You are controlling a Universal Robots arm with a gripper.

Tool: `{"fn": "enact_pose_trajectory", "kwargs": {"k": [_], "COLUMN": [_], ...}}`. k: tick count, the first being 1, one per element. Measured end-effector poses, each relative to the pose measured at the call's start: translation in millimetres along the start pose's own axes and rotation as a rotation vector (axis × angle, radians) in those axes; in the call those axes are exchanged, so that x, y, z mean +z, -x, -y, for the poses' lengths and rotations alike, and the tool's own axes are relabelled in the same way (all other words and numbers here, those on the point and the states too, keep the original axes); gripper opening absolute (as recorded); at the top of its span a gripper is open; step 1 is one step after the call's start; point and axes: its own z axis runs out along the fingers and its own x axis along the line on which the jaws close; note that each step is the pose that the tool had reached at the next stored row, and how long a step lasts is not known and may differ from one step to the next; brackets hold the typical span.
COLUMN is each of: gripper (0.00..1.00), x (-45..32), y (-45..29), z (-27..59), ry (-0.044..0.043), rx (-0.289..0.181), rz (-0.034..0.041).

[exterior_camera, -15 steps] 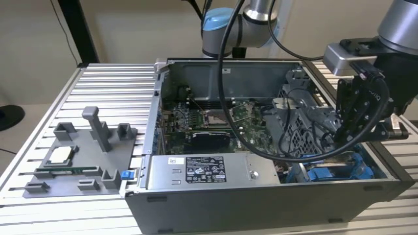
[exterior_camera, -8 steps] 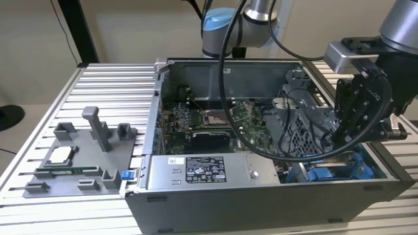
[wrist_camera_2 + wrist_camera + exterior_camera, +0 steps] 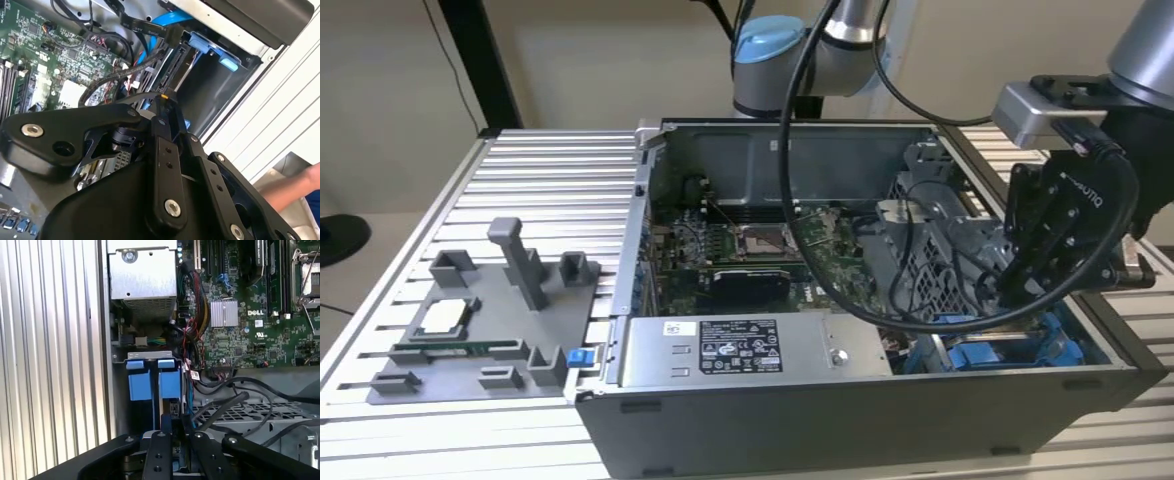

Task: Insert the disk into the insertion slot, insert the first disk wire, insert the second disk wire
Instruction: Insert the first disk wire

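My gripper (image 3: 1014, 290) reaches down into the open computer case at the exterior view's right, over the insertion slot (image 3: 1007, 352) with its blue rails. In both wrist views the two black fingers (image 3: 159, 440) stand close together. They are shut on the black connector of a disk wire (image 3: 176, 67), whose black cable (image 3: 142, 27) runs off beside a blue one (image 3: 170, 19). The disk's blue carrier tabs (image 3: 151, 380) show just past the fingertips, seated in the grey metal bay (image 3: 260, 412). The disk's own face is hidden.
A grey power supply box (image 3: 734, 350) lies along the case front, with the green motherboard (image 3: 747, 250) behind it. Loose black cables (image 3: 235, 402) cross the perforated bay. A grey fixture plate (image 3: 467, 330) sits on the slatted table (image 3: 547, 190). A person's hand (image 3: 300, 187) is nearby.
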Motion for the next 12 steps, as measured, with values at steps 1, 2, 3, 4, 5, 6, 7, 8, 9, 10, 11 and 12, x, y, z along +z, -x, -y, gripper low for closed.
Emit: {"fn": "enact_pose_trajectory", "kwargs": {"k": [1, 2, 3, 4, 5, 6, 7, 8, 9, 10, 11, 12], "gripper": [0.0, 0.0, 0.0, 0.0, 0.0, 0.0, 0.0, 0.0, 0.0, 0.0, 0.0, 0.0], "x": [0.3, 0.8, 1.4, 1.8, 2.1, 2.3, 2.7, 3.1, 3.8, 4.9, 5.8, 6.8], "y": [-0.1, 0.0, 0.0, 0.1, 0.2, 0.5, 0.7, 0.9, 1.0, 1.1, 1.1, 1.0], "z": [1.1, 2.6, 4.2, 6.0, 8.4, 11.6, 14.6, 17.0, 18.7, 20.4, 21.8, 23.3], "ry": [0.0033, 0.0048, 0.0055, 0.0063, 0.0068, 0.0071, 0.0074, 0.0076, 0.008, 0.0091, 0.0106, 0.0126], "rx": [0.0, 0.0, 0.001, 0.001, 0.001, 0.001, 0.001, 0.001, 0.0, 0.0, 0.0, 0.0], "rz": [-0.0002, -0.0002, -0.0001, -0.0002, -0.0004, -0.0002, 0.0007, 0.0025, 0.0047, 0.0068, 0.0079, 0.0088]}}
